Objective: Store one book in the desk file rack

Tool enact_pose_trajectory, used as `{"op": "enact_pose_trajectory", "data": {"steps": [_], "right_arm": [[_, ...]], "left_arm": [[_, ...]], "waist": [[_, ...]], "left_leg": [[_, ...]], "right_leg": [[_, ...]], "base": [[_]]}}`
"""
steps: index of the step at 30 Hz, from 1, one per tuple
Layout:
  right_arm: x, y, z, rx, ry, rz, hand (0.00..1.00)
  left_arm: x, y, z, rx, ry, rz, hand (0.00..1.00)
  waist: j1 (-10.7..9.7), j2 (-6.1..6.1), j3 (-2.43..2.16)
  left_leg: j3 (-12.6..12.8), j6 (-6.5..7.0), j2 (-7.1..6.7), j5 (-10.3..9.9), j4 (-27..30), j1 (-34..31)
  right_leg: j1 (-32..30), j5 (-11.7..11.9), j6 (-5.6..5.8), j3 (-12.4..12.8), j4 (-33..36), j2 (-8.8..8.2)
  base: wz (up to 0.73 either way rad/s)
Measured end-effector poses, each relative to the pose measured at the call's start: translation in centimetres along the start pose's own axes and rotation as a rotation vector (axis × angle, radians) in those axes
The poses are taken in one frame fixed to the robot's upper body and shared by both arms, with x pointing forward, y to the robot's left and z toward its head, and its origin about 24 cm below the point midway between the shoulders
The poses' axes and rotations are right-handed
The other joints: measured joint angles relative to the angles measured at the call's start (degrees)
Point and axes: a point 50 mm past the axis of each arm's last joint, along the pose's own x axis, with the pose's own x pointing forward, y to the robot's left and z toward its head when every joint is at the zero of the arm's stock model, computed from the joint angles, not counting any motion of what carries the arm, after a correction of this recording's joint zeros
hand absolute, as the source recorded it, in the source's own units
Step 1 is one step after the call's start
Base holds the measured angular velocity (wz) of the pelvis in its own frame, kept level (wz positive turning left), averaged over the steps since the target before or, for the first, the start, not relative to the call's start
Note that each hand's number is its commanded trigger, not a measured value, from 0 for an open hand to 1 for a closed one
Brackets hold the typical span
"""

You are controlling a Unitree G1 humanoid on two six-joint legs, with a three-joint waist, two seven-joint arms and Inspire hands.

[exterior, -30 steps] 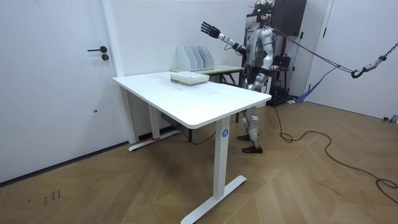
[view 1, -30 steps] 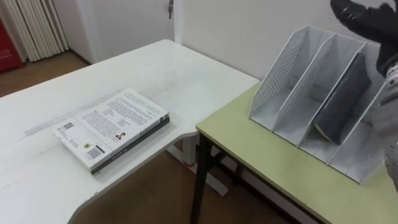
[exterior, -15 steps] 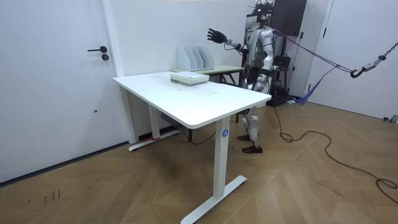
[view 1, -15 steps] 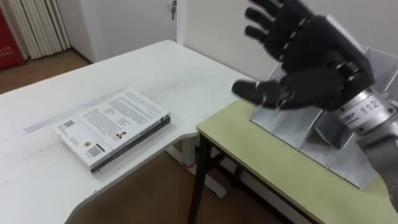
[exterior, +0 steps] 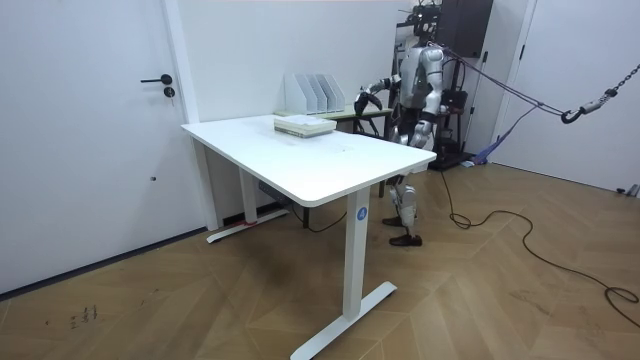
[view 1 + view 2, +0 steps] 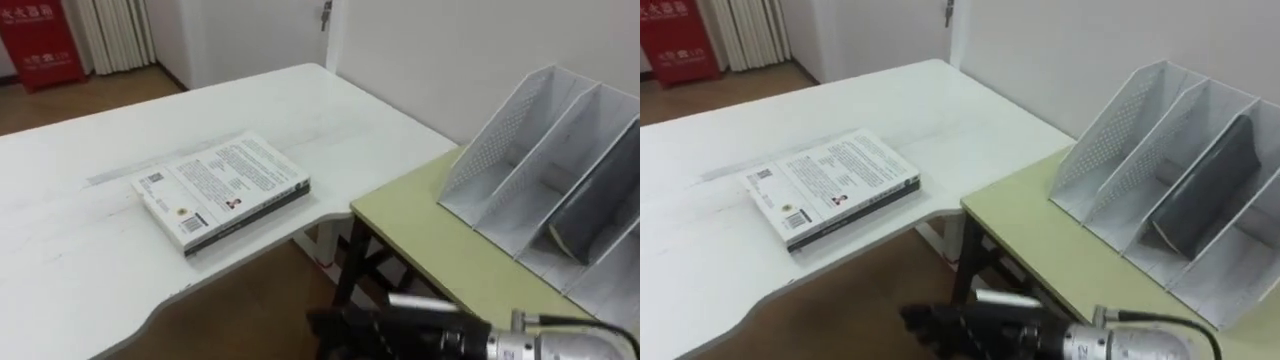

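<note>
A white-covered book [image 6: 222, 190] lies flat near the white table's [image 6: 70, 270] front edge, also seen as the book [image 6: 830, 185] and, small, the book [image 5: 303, 125]. The grey perforated file rack [image 6: 520, 170] stands on the green desk [image 6: 450, 265] to the right; one slot of the rack [image 6: 1110, 150] holds a dark grey item [image 6: 1210, 190] leaning upright. My right hand [image 6: 960, 325] hangs low in front of the green desk, at about the level of both tabletops, with dark fingers stretched out and holding nothing. In the room view my right hand [image 5: 365, 100] is beside the desk.
I stand at the green desk [image 5: 365, 113], which adjoins the white table's [image 5: 310, 160] far corner by the wall. The two tops meet edge to edge. A red cabinet [image 6: 40, 45] stands far left. A closed door [image 5: 100, 130] is beside the table.
My right hand has dropped from high in front of the file rack to about the height of the desk top, still holding nothing. The eye view has shifted; the book and rack lie as before.
</note>
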Motion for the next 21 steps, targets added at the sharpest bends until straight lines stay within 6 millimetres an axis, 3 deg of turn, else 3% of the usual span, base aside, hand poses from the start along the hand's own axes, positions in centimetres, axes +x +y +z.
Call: {"op": "enact_pose_trajectory", "data": {"steps": [1,6,14,18,21], "right_arm": [[0.0,0.7,-1.9,0.026,0.081,0.018,0.0],[-0.1,2.4,-8.8,0.152,0.39,0.014,0.0],[-0.5,3.3,-13.6,0.359,0.494,-0.105,0.0],[-1.4,4.4,-16.2,0.517,0.53,-0.225,0.0],[-2.4,5.4,-18.1,0.597,0.587,-0.347,0.0]], "left_arm": [[0.0,0.1,-0.3,-0.001,0.013,0.007,0.0],[0.1,0.0,-0.6,0.001,0.022,0.025,0.0],[0.2,0.1,-0.9,-0.014,0.022,0.069,0.0],[0.1,0.1,-1.5,-0.044,0.029,0.088,0.0],[0.2,-0.1,-2.2,-0.058,0.041,0.113,0.0]], "waist": [[0.22,0.1,-0.41],[0.04,0.94,-0.66],[-0.13,0.77,-0.78],[-0.72,1.2,-0.77],[-1.2,2.19,-0.81]], "left_leg": [[-0.01,-0.01,0.01,0.01,0.02,-0.41],[0.13,-0.03,-0.2,0.03,0.19,-0.38],[-0.04,-0.01,-0.44,-0.09,0.1,0.41],[-0.21,0.01,-0.6,-0.08,0.09,0.5],[-0.21,0.04,-0.83,-0.06,-0.19,0.96]], "right_leg": [[-0.45,0.0,0.0,0.01,0.06,0.03],[-0.61,-0.02,-0.04,-0.28,0.01,-0.05],[0.71,0.0,-0.07,-0.23,-0.45,0.03],[1.26,0.06,0.02,-0.38,-1.14,0.01],[1.65,-0.14,0.27,-0.4,-1.2,-0.12]], "base": [[0.0],[-0.02],[0.02],[0.05],[0.02]]}}
